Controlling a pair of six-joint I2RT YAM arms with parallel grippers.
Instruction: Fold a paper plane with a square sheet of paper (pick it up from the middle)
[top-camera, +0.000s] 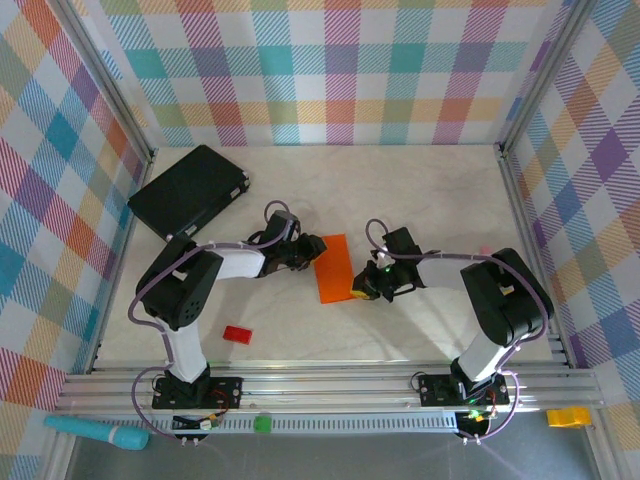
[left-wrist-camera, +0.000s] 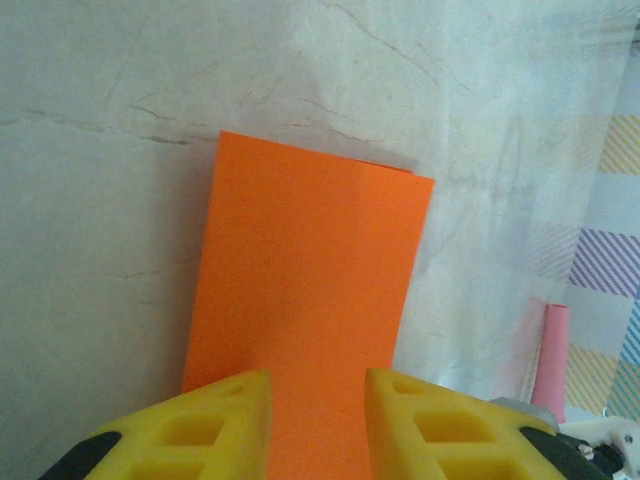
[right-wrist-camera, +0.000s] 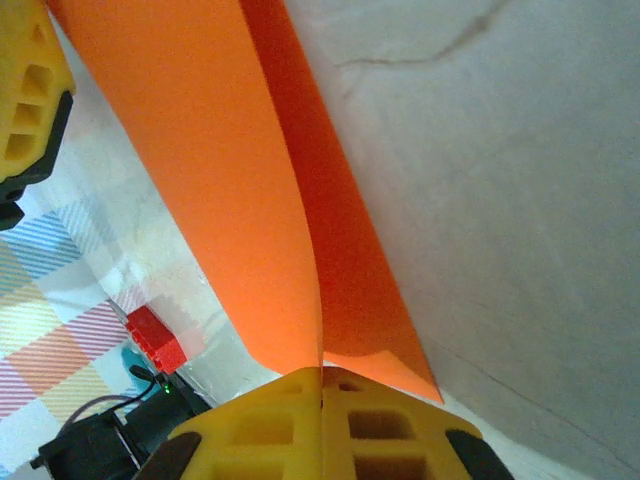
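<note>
Both layers of the folded square sheet of paper (top-camera: 333, 268) are pinched at its near right corner by my right end effector (right-wrist-camera: 322, 385), long axis running away across the counter (top-camera: 420, 190), while my left end effector (left-wrist-camera: 318, 385) waits narrowly parted at its left edge.

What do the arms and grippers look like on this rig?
Left arm and right arm: black joint housings, white links, thin purple cables looping outside. Left gripper and right gripper: yellow fingers with rectangular cut-outs on black mounts. Green light on the right wrist.
</note>
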